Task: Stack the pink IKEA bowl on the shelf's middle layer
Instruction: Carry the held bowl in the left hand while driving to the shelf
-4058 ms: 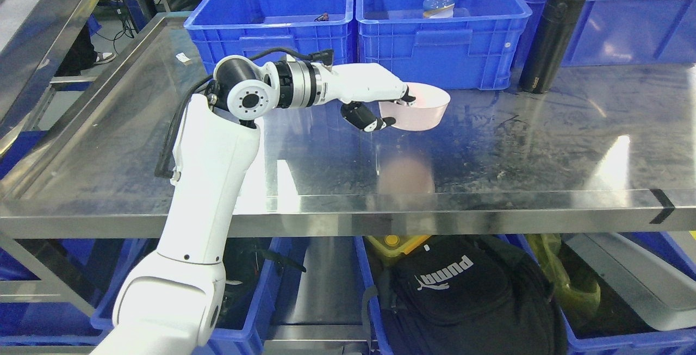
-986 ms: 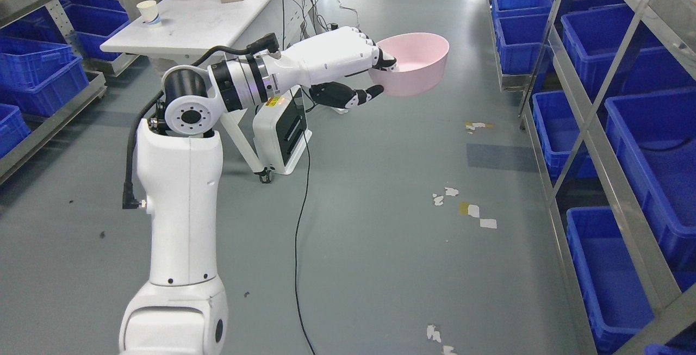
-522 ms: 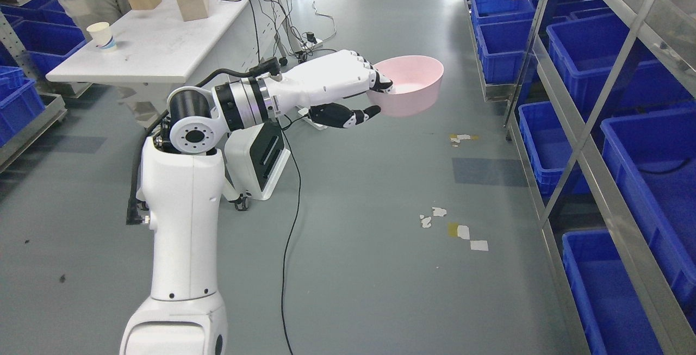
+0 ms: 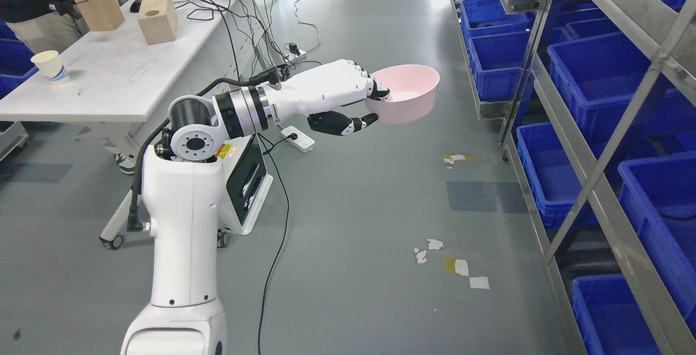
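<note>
- A grey floor (image 4: 370, 224) fills the middle of the view, with scraps of white and yellow tape stuck to it and a black cable trailing across from a white power strip (image 4: 298, 138).
- Metal shelving (image 4: 598, 175) runs along the right edge, its levels packed with blue bins (image 4: 592, 67).
- At the upper left stands a white table (image 4: 125, 80); a paper cup (image 4: 50, 66) sits near its left end, a wooden block (image 4: 157, 18) and a laptop farther back, and a person stands behind its far left corner.
- The pink bowl (image 4: 410, 97) is in the air above the floor, well apart from the shelving, mouth up and tilted slightly, round with no long axis.
- The left hand (image 4: 348, 97) clamps the bowl's near rim: fingers (image 4: 375, 89) hooked over inside, thumb under the outer wall.
</note>
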`<state>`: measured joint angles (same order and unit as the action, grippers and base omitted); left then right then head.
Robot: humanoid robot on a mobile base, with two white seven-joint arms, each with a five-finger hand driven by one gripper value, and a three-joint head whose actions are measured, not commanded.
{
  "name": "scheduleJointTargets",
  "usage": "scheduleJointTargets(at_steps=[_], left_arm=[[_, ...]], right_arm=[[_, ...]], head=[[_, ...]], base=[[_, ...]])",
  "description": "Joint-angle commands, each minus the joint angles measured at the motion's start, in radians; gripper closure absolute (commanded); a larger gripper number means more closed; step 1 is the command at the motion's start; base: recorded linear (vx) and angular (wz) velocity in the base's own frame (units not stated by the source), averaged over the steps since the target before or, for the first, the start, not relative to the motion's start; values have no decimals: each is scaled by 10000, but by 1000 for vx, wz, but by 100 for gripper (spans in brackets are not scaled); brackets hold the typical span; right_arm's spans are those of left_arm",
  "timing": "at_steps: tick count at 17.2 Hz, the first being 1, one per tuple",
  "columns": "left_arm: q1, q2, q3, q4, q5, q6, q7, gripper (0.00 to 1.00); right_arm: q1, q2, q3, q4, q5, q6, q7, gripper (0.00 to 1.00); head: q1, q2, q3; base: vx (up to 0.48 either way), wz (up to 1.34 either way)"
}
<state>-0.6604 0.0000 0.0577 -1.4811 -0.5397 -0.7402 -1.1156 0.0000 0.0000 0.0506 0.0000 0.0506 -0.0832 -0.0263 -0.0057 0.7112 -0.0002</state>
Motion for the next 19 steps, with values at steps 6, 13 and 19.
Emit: scheduleJointTargets(at_steps=[6, 13, 19], left_arm=[[23, 175, -25, 8, 13, -7, 188, 99], [8, 175, -499, 8, 13, -23, 617, 99], [-176, 175, -1343, 8, 304, -360, 955, 99]], right_arm=[[215, -175, 0, -175, 0, 4, 3, 0], [215, -175, 0, -175, 0, 4, 3, 0], [215, -175, 0, -175, 0, 4, 3, 0]], head=[[0, 0, 0], [0, 0, 0], [0, 0, 0]], base=[[365, -45], [327, 51], [224, 139]])
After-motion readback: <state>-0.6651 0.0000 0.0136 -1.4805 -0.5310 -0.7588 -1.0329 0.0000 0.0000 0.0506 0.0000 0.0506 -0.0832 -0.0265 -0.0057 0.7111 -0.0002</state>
